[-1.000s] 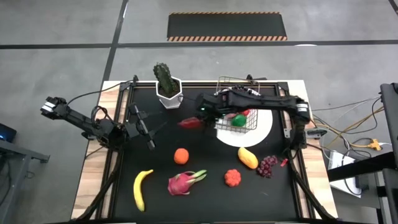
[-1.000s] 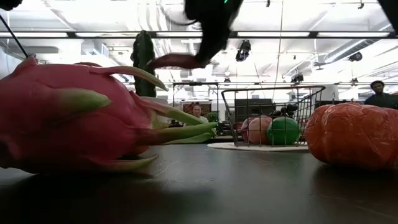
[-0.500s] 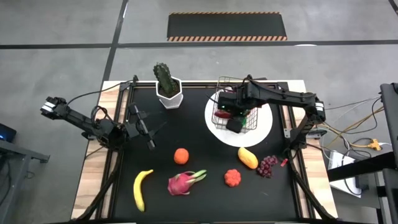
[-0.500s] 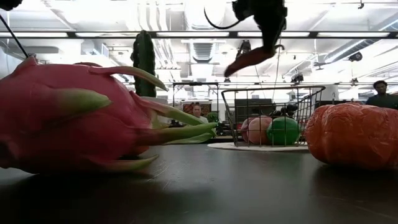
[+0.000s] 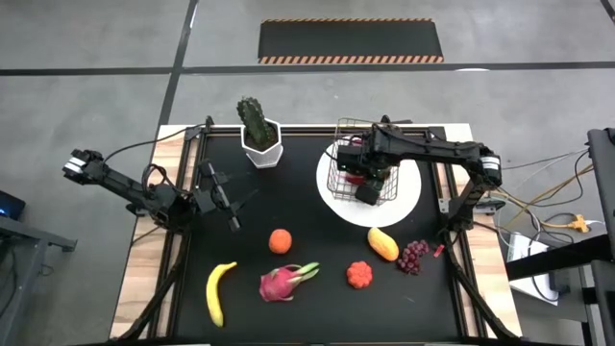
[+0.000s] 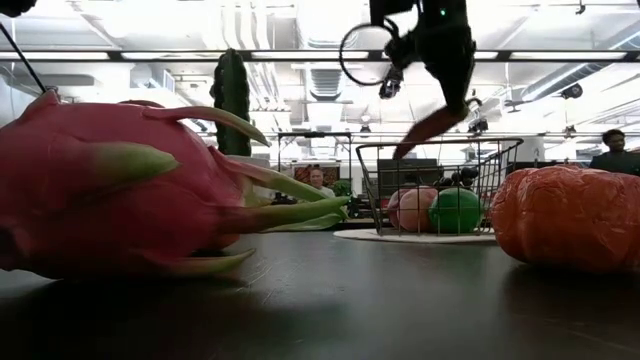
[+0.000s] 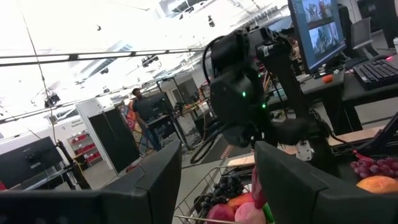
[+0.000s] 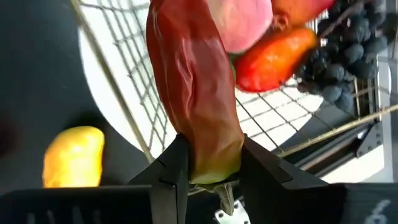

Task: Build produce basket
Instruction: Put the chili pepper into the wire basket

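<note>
My right gripper (image 5: 365,185) is over the wire basket (image 5: 343,173), shut on a long red pepper toy (image 8: 193,93). In the low view the pepper (image 6: 425,128) slants down toward the basket's rim (image 6: 440,142). In the basket lie a pink peach (image 6: 412,208), a green lime (image 6: 456,210) and dark grapes (image 8: 339,62). The basket stands on a round white plate (image 5: 407,195). My left gripper (image 5: 227,199) is open and empty near the table's left edge. On the table lie an orange (image 5: 280,240), a banana (image 5: 219,291), a dragon fruit (image 5: 283,283), a lumpy red fruit (image 5: 359,275), a mango (image 5: 382,243) and purple grapes (image 5: 414,255). My right gripper pinches the pepper's pale stem end (image 8: 208,163) between its two fingers (image 8: 174,163). The fingers come from above, slanting down. The pepper hangs below them, tilted, lifted clear, with its free tip (image 6: 402,153) at about the level of the basket's rim.
A green cactus in a white pot (image 5: 258,135) stands at the far edge, left of the basket. The black mat's middle, between the basket and the row of fruit at the near side, is bare. People show in the room beyond the table (image 6: 607,150).
My right gripper has carried the pepper toward the table's right edge, from left of the basket to over it. It has tipped downward, so the pepper, which lay about level, now slants down toward the basket.
</note>
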